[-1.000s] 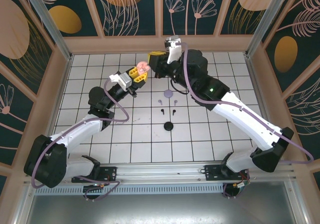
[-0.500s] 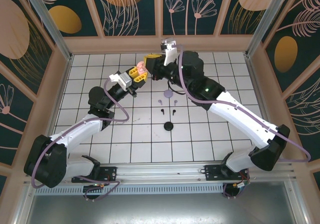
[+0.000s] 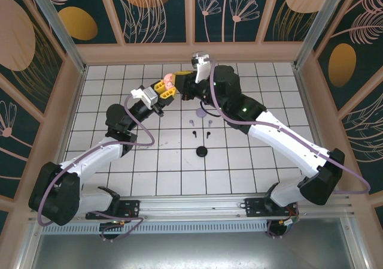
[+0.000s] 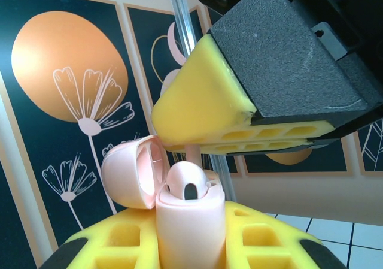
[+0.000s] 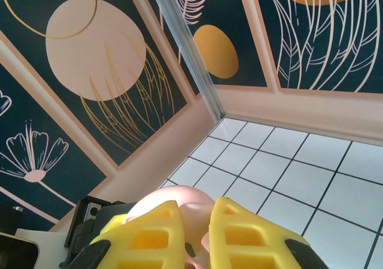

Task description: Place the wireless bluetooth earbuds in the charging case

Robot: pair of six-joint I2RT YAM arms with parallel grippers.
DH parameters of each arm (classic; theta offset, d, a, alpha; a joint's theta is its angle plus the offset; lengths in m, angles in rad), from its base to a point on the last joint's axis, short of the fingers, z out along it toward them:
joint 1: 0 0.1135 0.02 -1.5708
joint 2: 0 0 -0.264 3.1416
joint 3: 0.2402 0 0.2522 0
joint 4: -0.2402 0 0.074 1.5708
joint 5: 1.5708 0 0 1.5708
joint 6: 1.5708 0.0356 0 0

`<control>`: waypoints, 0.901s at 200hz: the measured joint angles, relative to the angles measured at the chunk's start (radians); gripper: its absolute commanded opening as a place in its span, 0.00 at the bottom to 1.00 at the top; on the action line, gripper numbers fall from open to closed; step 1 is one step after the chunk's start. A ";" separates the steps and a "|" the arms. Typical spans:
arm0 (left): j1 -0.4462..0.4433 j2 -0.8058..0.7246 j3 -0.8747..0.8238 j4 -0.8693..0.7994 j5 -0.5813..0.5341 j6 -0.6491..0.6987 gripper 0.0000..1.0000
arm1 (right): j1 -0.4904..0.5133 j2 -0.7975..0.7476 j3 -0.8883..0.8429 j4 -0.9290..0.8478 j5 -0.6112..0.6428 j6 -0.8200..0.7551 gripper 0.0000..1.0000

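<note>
My left gripper [image 3: 163, 89] is shut on the pale pink charging case [image 4: 187, 227], held upright above the floor with its lid [image 4: 128, 173] swung open. One pale pink earbud [image 4: 188, 185] sits in the case. Right above it my right gripper [image 3: 179, 77] is shut on a second pale pink earbud [image 4: 192, 152], whose stem points down into the case beside the first. In the right wrist view that earbud [image 5: 200, 212] shows between the yellow fingers [image 5: 152, 239], with the lid [image 5: 158, 200] behind. Two lilac earbuds [image 3: 191, 123] and two black earbuds [image 3: 194, 133] lie on the white tiles.
A lilac disc [image 3: 201, 111] and a black disc [image 3: 201, 152] lie near the loose earbuds at mid floor. Wooden walls [image 3: 72, 95] with flower panels enclose the tiled floor. Both arms meet near the back of the floor, left of centre.
My right gripper has moved left and closed in over the open case. The left gripper has held the case still.
</note>
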 measured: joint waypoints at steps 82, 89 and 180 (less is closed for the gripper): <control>0.000 0.000 0.000 0.000 -0.006 0.000 0.00 | -0.002 0.001 -0.007 0.016 -0.023 0.014 0.12; 0.000 0.000 0.000 0.000 -0.006 0.000 0.00 | -0.002 0.001 -0.008 0.017 -0.025 0.014 0.12; 0.000 0.001 0.000 -0.003 -0.007 0.000 0.00 | 0.005 0.002 -0.008 0.011 -0.042 0.009 0.10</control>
